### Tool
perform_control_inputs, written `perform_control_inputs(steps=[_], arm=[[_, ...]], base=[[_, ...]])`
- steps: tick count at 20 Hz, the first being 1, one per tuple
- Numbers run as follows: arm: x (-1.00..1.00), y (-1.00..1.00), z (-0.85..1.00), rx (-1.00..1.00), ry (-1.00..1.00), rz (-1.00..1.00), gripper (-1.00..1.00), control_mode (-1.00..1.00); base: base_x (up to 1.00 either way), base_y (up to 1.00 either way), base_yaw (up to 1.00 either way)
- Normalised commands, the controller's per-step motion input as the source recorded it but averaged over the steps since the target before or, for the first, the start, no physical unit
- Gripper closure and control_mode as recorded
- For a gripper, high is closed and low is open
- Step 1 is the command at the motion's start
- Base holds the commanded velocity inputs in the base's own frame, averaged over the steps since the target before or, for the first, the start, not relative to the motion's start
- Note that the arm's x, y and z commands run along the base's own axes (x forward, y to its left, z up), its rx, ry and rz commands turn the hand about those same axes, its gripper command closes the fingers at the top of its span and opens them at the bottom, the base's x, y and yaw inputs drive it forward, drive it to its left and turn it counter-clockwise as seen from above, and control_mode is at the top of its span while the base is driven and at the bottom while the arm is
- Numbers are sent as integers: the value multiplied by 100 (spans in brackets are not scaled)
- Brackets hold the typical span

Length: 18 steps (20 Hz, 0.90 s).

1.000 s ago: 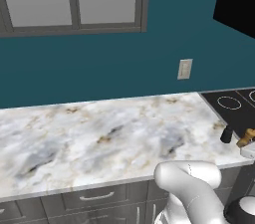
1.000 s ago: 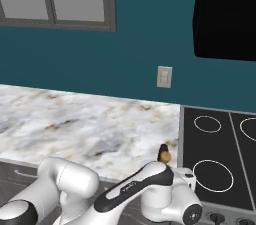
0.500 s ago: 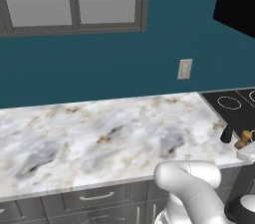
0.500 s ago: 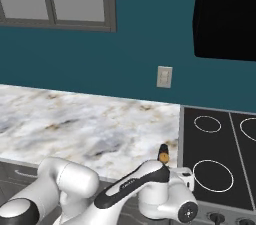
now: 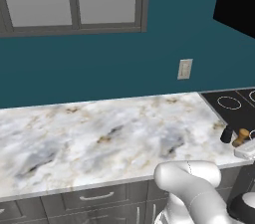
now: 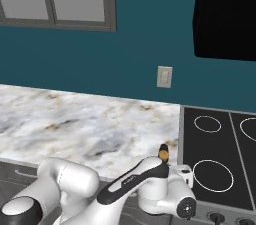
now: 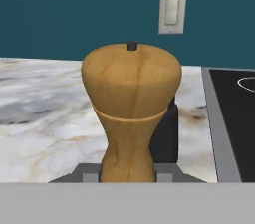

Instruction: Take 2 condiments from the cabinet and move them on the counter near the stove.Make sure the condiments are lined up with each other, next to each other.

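Hand view: claw (image 7: pixel 127 175) pinches tan wooden mill (image 7: pixel 130 113), waisted, dark knob on top, black shaker (image 7: pixel 167 136) behind

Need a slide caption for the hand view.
Claw shut on wooden mill, black shaker right behind, stove alongside.

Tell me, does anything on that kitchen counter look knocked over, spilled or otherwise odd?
Nothing stands out. The wooden mill is held over the marble counter near the stove, with the black shaker upright close beside it. The gripper is closed around the mill's base. No spills or damage show.
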Motion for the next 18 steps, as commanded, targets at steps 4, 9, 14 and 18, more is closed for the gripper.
perform_control_inputs(steps=[4,9,14,18], arm=[[10,0,-6,0,0,0,100,-100],[10,0,-6,0,0,0,100,-100],[9,0,-11,0,0,0,100,-100],[15,-1,-13,0,0,0,100,-100]], base=[[0,0,0],[0,0,0],[0,0,0],[0,0,0]])
